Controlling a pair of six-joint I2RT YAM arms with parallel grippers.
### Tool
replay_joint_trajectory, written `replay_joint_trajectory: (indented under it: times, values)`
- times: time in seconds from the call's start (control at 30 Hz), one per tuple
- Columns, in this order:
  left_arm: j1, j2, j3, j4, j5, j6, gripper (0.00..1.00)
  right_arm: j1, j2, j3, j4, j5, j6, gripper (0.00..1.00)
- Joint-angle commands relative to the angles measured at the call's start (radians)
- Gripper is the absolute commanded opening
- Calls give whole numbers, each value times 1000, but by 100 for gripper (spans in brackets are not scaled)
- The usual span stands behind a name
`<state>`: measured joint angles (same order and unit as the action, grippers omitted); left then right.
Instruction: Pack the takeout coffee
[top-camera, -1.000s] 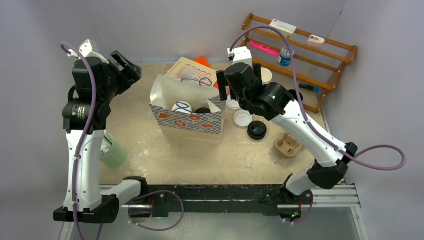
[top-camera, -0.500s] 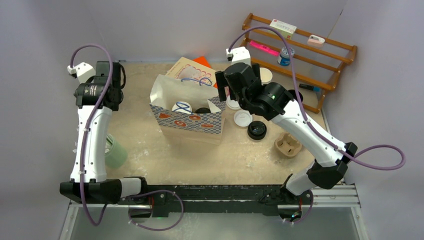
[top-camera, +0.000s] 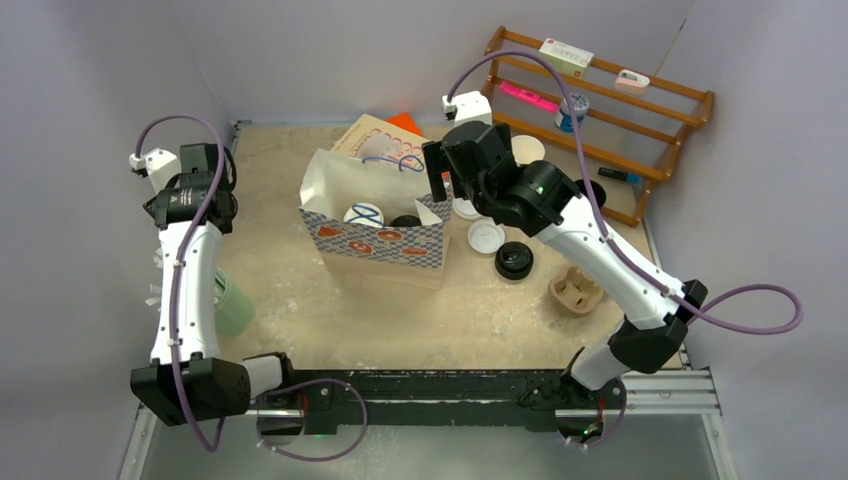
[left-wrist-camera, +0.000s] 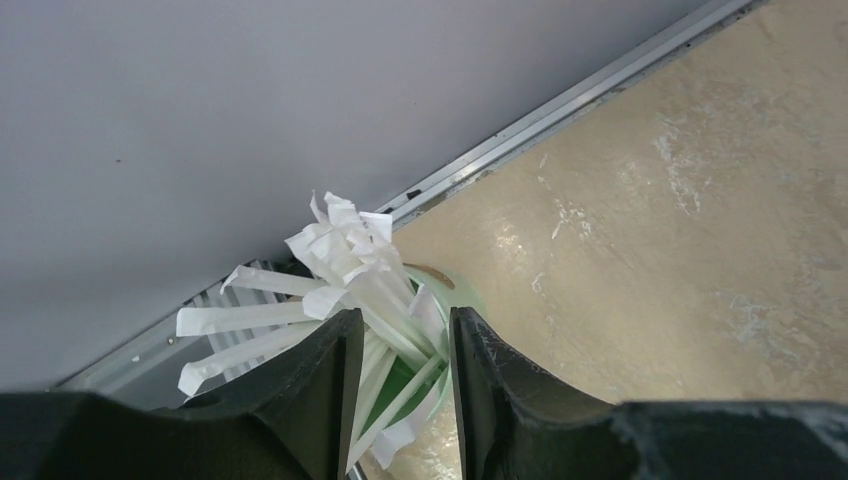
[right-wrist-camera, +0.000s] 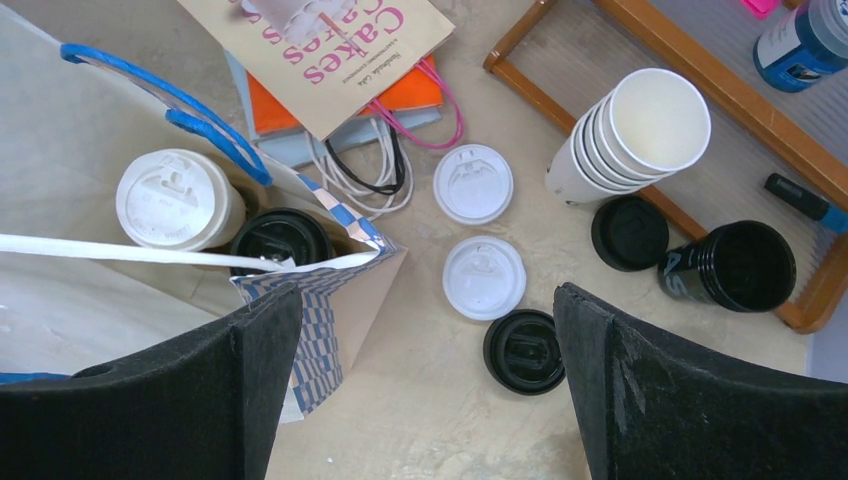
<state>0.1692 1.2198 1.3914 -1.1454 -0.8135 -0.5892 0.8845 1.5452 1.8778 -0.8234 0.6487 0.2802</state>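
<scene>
**Already in the bag: both coffees, though much is half-hidden**

Only the lids of the two coffees show. The white-lidded cup (right-wrist-camera: 178, 198) and the black-lidded cup (right-wrist-camera: 280, 238) stand side by side inside the paper bag (right-wrist-camera: 330, 330), at the left of the right wrist view. Their bodies are sunk out of sight, and the bag's rim cuts across the lower edge of the black lid. The bag itself runs off the left and bottom of that frame.

The right pincer (right-wrist-camera: 425, 300) hangs above the bag's right corner, jaws wide apart with nothing between them. Its fingers blot out both lower corners of the frame. Between them, loose white lids (right-wrist-camera: 484, 276) and a black lid (right-wrist-camera: 524, 350) lie on the worktop (right-wrist-camera: 420, 420).

The left pincer (left-wrist-camera: 400, 325) has its jaws a narrow gap apart and grips nothing. Wrapped straws (left-wrist-camera: 330, 260) fan out above and behind that gap, and most of the green cup (top-camera: 234, 310) holding them is hidden by the fingers. In the overhead view the left arm covers much of that cup, at the left edge of the worktop, and the pincer's fingertips cannot be made out.

A second ago the left arm reached toward the bag's upper left corner. It has since swung out to the left wall. The right arm has edged slightly toward the upper left. Bag, cups and lids lie where they were.
</scene>
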Motion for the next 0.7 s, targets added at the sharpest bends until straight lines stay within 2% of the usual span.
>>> replay_joint_trajectory:
  times: [0.0, 0.17, 0.37, 0.67]
  values:
    - [4, -10, -31, 132, 24, 82, 39, 0, -2, 44, 20, -24, -20, 97]
    - [4, -4, -71, 166, 35, 92, 38, -1, 0, 47, 22, -31, -24, 97]
    - [7, 6, -93, 161, -36, 79, 41, -2, 5, 44, 22, -32, -28, 97]
    - [26, 20, -132, 170, -48, 56, 40, -1, -2, 37, 20, -34, -35, 97]
